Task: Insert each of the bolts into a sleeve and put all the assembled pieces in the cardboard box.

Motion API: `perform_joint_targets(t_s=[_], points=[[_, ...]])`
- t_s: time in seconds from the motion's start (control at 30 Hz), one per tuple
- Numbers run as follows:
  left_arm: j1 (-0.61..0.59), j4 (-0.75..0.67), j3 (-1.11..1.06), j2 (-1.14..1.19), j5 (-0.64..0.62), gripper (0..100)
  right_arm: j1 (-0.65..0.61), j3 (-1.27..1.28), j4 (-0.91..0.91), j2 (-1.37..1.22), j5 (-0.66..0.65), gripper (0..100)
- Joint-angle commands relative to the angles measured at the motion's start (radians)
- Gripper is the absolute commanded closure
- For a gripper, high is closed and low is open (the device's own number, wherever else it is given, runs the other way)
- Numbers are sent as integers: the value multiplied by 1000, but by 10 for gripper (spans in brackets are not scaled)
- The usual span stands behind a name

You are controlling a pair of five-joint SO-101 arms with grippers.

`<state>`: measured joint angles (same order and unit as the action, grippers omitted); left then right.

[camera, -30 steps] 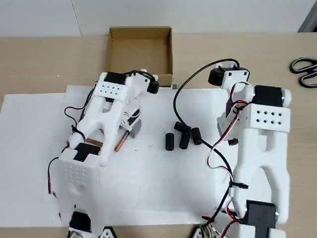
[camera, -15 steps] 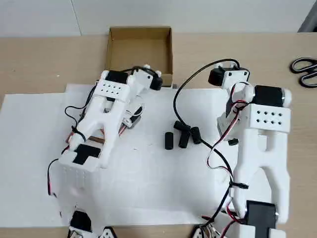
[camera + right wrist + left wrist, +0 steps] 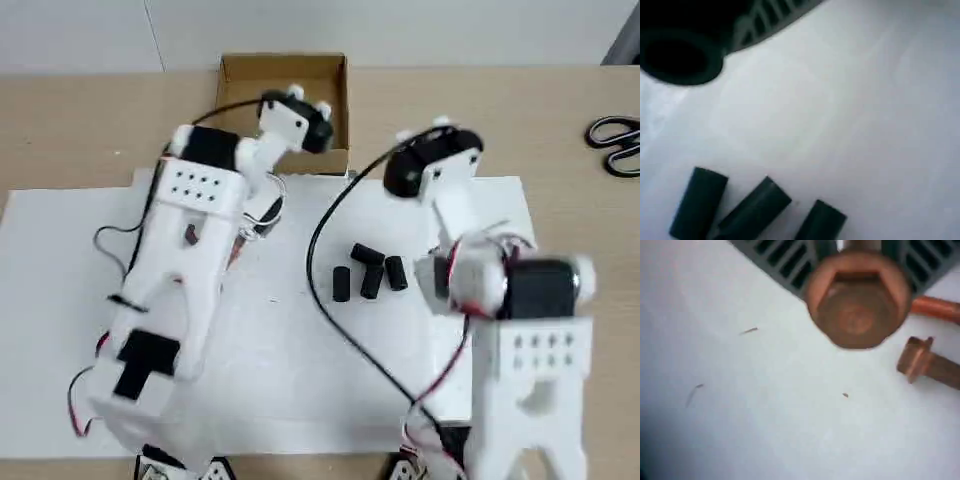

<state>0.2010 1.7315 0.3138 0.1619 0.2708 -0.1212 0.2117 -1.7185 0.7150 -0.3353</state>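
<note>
Both your arms are white plastic with black motors; the left arm (image 3: 185, 250) trails thin wires (image 3: 108, 238), the right arm (image 3: 530, 370) a thick black cable (image 3: 311, 265).

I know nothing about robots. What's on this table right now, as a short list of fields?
Left hand: holds a bolt, head facing its camera
Right hand: holds a sleeve
Loose bolt: lying on the paper
Loose sleeves: four, clustered on the paper
Box: beyond the paper's far edge
Scissors: on bare table, right side
</note>
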Motion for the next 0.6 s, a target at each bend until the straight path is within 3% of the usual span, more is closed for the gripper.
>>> perform_joint_targets(t_s=[0.0,0.23,0.57], points=[[-15,20,24,-147,-64,994,-21,55,-8,134,3,995],[-20,-51,24,-259,-95,994,-51,207,41,275,3,995],[-18,-150,22,-354,-516,994,-64,551,449,558,41,996]])
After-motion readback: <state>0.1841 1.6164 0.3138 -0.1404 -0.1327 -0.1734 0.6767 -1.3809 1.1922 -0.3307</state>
